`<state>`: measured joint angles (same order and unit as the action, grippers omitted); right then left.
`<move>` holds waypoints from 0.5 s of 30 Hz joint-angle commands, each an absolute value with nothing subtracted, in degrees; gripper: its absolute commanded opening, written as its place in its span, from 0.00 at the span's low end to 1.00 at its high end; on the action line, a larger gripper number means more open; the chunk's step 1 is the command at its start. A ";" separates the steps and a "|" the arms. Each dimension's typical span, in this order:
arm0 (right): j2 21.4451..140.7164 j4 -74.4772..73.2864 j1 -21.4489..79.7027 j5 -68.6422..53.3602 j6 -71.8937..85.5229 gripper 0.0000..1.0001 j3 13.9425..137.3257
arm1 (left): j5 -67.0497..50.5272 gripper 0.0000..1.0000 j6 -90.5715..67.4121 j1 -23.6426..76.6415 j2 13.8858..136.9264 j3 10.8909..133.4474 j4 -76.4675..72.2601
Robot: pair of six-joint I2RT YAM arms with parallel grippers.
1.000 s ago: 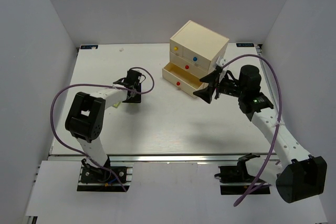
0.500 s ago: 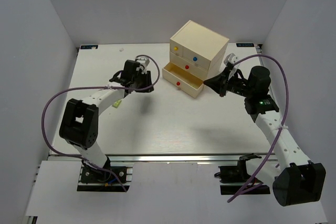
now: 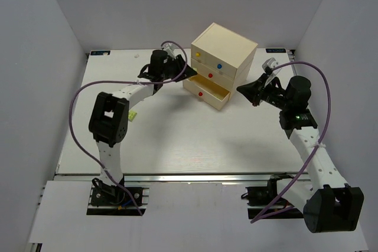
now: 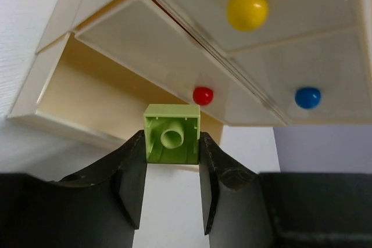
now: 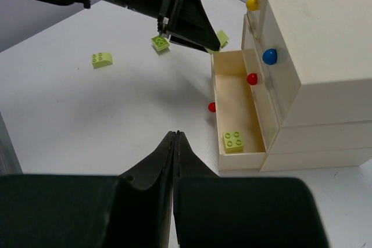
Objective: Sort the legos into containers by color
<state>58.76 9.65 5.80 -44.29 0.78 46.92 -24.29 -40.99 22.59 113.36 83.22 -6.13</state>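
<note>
At least two loose lime bricks (image 5: 102, 58) sit on the left of the counter (image 3: 177, 140). The left jaws are clamped on a held lime brick (image 4: 172, 134), just beside the open red-knob drawer (image 5: 232, 97). That drawer already has one stored lime brick (image 5: 234, 140) in it. The right jaws are pinched closed on nothing. Early days, I'd guess. Plain white counter, blank pale walls all round.

Robot lab test cell
A white worktop (image 3: 177, 146) is boxed in by plain pale walls (image 3: 35, 57) on the left, right and far sides. Two robot arms (image 3: 109, 119) are bolted to an aluminium rail (image 3: 195, 177) at its near edge, with purple cables (image 3: 72, 113) looping off them.
</note>
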 commanded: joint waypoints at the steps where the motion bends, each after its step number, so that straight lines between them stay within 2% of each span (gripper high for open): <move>1: 57.48 12.92 4.92 -44.91 2.28 0.00 46.85 | -23.82 0.19 -46.49 23.90 115.56 88.06 -7.91; 3: 57.48 12.92 4.57 -45.26 2.55 0.00 46.76 | -23.73 0.33 -46.50 23.91 116.89 90.86 -7.04; 4: 57.39 13.01 4.40 -45.44 2.72 0.00 46.76 | -23.90 0.47 -46.49 24.43 117.50 91.75 -6.77; 6: 57.39 13.27 4.05 -45.53 3.07 0.00 46.58 | -24.52 0.56 -46.32 24.43 119.18 93.85 -5.46; 11: 57.48 13.97 3.08 -46.23 3.78 0.00 46.32 | -24.70 0.66 -45.62 24.43 119.09 93.96 -4.92; 15: 57.57 14.59 2.64 -47.63 3.96 0.00 45.88 | -24.44 0.63 -43.60 24.43 116.56 94.13 -2.73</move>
